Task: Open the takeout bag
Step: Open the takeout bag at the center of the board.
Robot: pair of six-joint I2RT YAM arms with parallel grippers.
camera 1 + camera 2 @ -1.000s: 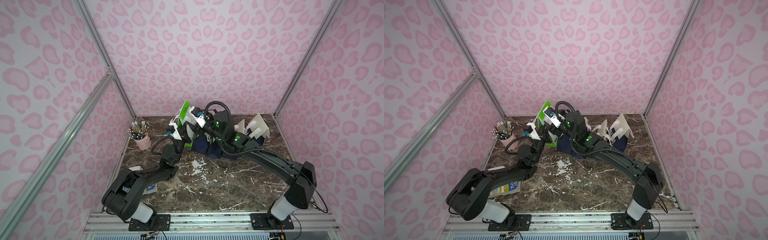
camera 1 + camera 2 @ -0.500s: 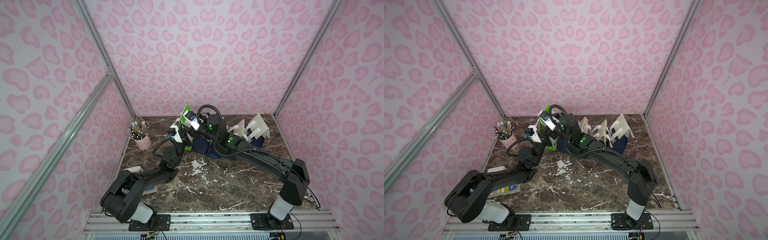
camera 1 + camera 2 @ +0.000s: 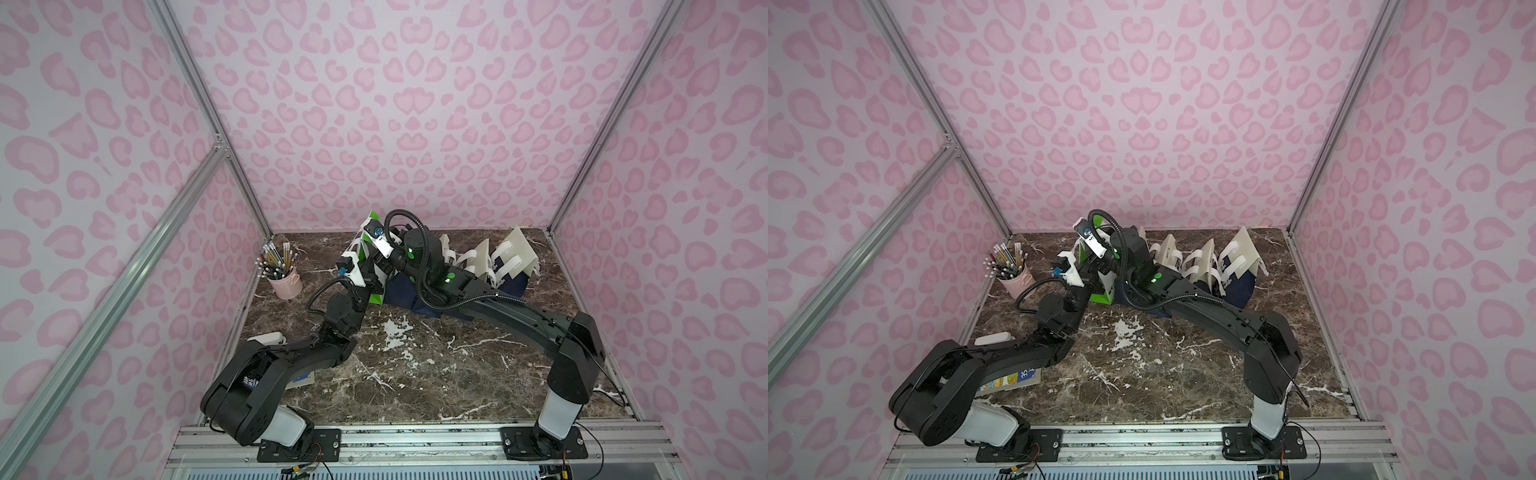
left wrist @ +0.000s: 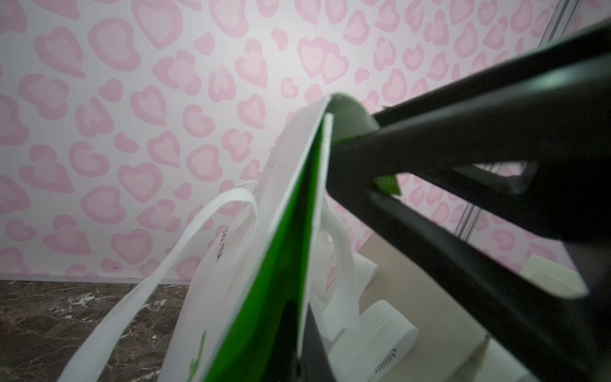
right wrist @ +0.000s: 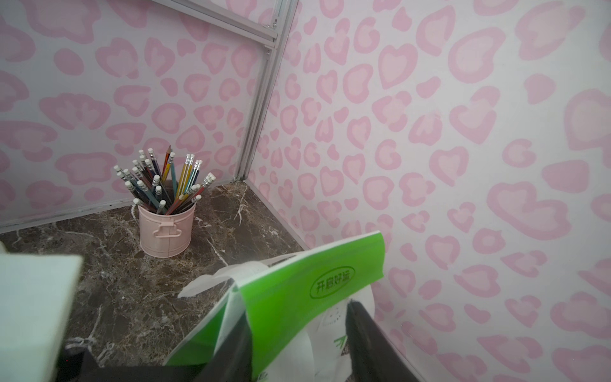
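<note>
Opening is at the grasping step. The green-and-white takeout bag (image 5: 297, 291) stands at the back of the table (image 3: 415, 374). The left hand (image 4: 299, 350) is clamped, seemingly on its near wall; the right hand (image 5: 297, 347) straddles the green top flap, jaws apart. The next move likely calls for pinching that flap and pulling the walls apart. There are one green bag, four cream-and-navy bags (image 3: 515, 253) and one pencil cup (image 3: 286, 282).

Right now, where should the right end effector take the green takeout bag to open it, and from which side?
The green top flap of the green takeout bag, taken from the right side by the right end effector. It stands up as a thin flat sheet, so the jaws can straddle its edge; the white handles hang loose and would likely pull taut.
</note>
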